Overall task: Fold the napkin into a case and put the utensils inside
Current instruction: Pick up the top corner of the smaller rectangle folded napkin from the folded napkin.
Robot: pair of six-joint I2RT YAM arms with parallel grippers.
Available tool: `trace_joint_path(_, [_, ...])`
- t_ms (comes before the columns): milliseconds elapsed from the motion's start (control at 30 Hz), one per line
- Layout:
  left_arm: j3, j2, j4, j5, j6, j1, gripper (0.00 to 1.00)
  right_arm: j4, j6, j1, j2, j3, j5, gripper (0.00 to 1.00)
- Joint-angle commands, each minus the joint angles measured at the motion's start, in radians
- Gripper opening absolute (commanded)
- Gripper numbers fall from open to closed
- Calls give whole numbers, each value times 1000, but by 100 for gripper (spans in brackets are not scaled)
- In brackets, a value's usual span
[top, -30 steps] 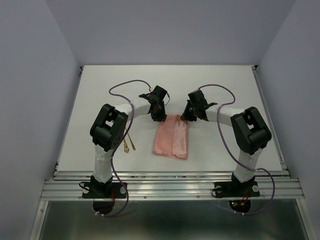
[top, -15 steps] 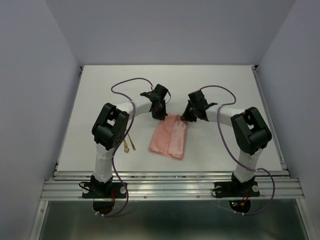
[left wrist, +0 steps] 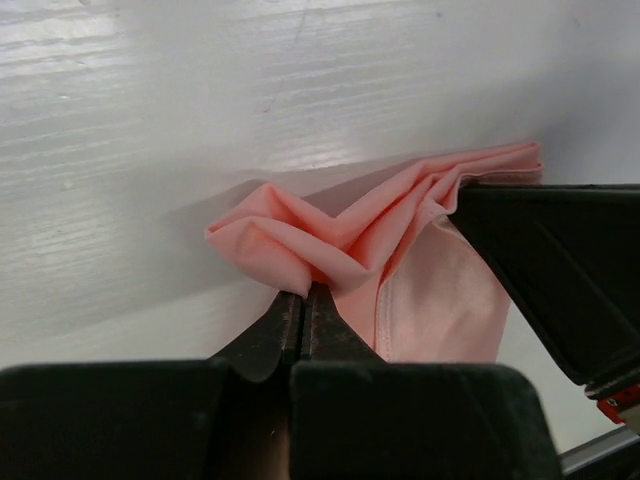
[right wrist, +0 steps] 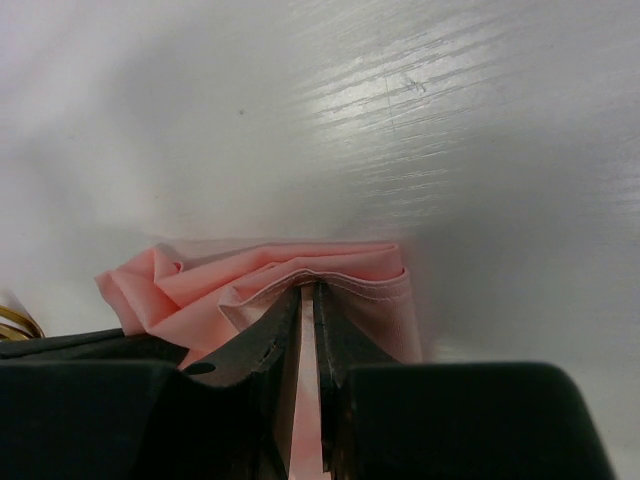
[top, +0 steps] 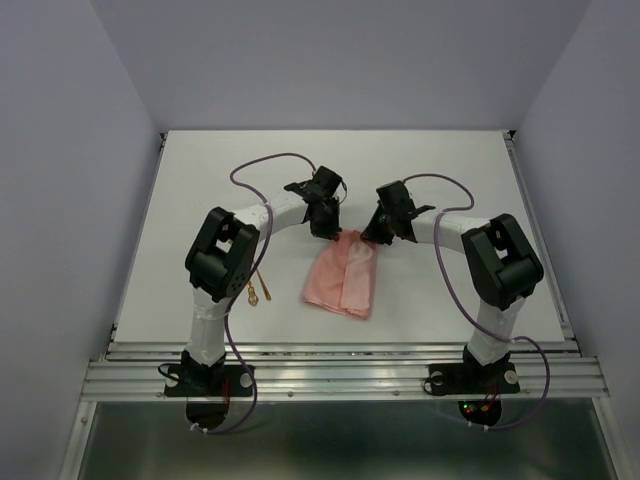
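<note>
The salmon-pink napkin [top: 343,278] lies folded into a narrow layered strip mid-table, its far end bunched. My left gripper [top: 329,231] is shut on the far left corner, pinching a fold of napkin [left wrist: 300,235] right at the fingertips [left wrist: 303,292]. My right gripper [top: 373,237] is shut on the far right corner, with a thin layer of napkin [right wrist: 300,262] between its tips [right wrist: 307,290]. The gold utensils [top: 256,290] lie on the table left of the cloth, beside the left arm. One gold piece [right wrist: 12,322] peeks in at the right wrist view's left edge.
The white table [top: 450,170] is ringed by grey-blue walls, with a metal rail [top: 340,350] along its near edge. Purple cables loop above both wrists. The right gripper's black finger [left wrist: 560,270] fills the right side of the left wrist view.
My left gripper has closed on the napkin's far left corner and shifted slightly away and to the right. The cloth's far end bunched up. The right gripper stayed put.
</note>
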Motion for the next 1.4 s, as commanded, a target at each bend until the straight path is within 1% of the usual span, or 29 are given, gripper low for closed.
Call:
trace_joint_path(0, [45,-90,25,59,-13,-29,0,-111,17,3,45,-39,-10,16])
trace_joint_path(200, [69,-83,20,58,-14,-56,0,-111,22,3,56,-40,-8,16])
trace_joint_path(400, [86,-95,12,42,-17,-58,0,-111,28,3,59,-45,-5,16])
trace_joint_path(667, [105,-86,15,110,-14,-59,0,-110,39,3,62,-45,-7,16])
trace_joint_path(867, [116,-81,17,130,-27,-66,0,-110,45,3,59,-43,-5,16])
trace_joint_path(1167, [143,-112,-12,108,-28,-66,0,-110,60,3,45,-60,13,17])
trace_joint_path(1367, [146,-93,-5,182,-47,-67,0,-110,69,3,47,-54,15,16])
